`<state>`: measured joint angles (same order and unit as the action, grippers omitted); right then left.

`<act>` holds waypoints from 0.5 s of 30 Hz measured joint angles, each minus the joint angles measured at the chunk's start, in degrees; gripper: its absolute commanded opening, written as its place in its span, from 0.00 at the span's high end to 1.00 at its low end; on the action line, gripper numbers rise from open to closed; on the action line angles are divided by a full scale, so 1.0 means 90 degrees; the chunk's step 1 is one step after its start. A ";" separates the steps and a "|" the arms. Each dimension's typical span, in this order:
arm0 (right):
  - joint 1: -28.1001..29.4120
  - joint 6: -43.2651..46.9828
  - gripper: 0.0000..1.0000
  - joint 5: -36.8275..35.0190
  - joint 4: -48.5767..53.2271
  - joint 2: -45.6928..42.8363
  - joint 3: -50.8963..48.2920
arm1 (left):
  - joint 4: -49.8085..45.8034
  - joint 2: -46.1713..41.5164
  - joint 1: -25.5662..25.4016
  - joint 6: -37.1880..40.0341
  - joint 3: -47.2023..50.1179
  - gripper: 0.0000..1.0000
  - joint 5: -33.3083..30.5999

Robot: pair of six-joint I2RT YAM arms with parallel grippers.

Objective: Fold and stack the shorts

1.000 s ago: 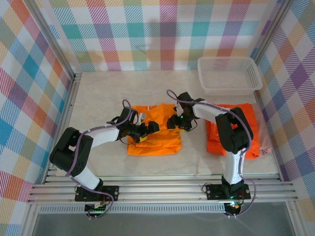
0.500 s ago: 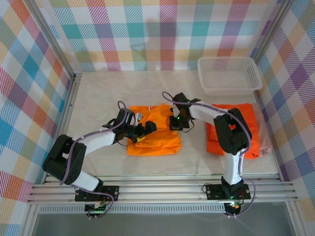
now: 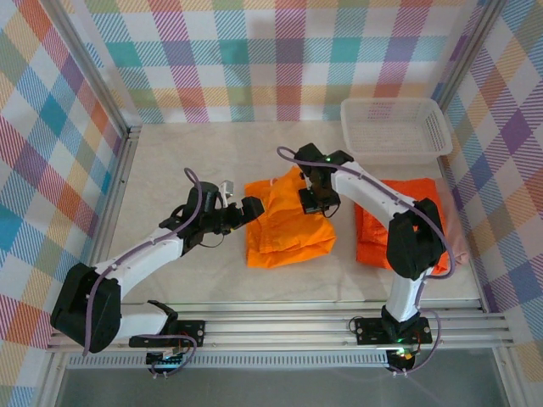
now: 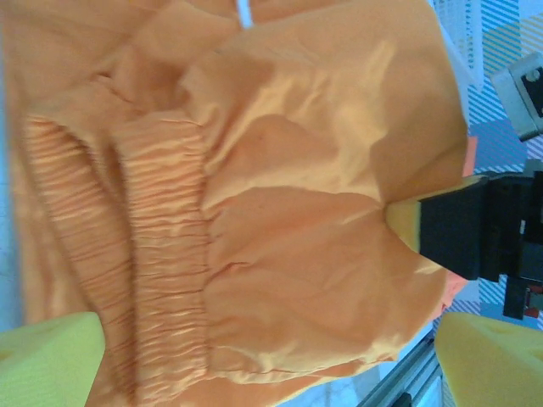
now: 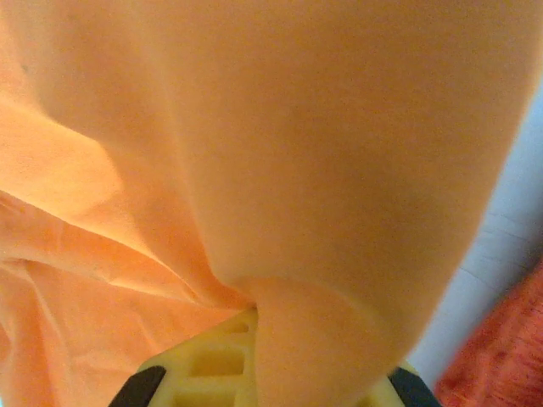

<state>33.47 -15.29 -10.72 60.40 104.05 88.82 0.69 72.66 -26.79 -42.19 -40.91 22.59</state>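
The yellow-orange shorts (image 3: 288, 225) lie rumpled mid-table, their right edge pulled up. My right gripper (image 3: 315, 202) is shut on that edge; in the right wrist view the cloth (image 5: 280, 153) drapes over its yellow fingers (image 5: 216, 360). My left gripper (image 3: 248, 209) stands open at the shorts' left side, apart from the cloth. In the left wrist view the gathered waistband (image 4: 161, 254) runs between its yellow fingertips (image 4: 51, 360). Folded bright orange shorts (image 3: 416, 212) lie to the right, partly under the right arm. A strip of pink shorts (image 3: 458, 242) shows beyond them.
A white mesh basket (image 3: 394, 127) sits at the back right corner. Checked walls close in the left, back and right sides. Aluminium rails (image 3: 280, 326) run along the near edge by the arm bases. Bare table lies left of the left arm.
My right gripper has shut on the yellow-orange shorts' edge and pulled them rightward and away. The left arm has drawn back and up, off the shorts, with its jaws still open.
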 measured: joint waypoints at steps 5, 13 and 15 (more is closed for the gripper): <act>0.0000 0.0112 1.00 -0.0760 0.0799 -0.0085 0.0182 | 0.0005 0.0000 0.0002 -0.0024 0.0056 0.00 -0.0032; 0.0000 0.0075 1.00 -0.1443 0.1600 -0.0126 0.0585 | 0.0119 0.0000 0.0002 -0.0070 0.0102 0.00 -0.0024; 0.0000 0.0039 1.00 -0.1537 0.1749 -0.0126 0.0685 | 0.0129 0.0000 0.0002 -0.0070 0.0102 0.00 -0.0027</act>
<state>33.47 -14.94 -24.56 76.14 102.91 94.98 1.85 72.66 -26.76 -42.83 -39.99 22.35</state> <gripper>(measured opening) 0.068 0.998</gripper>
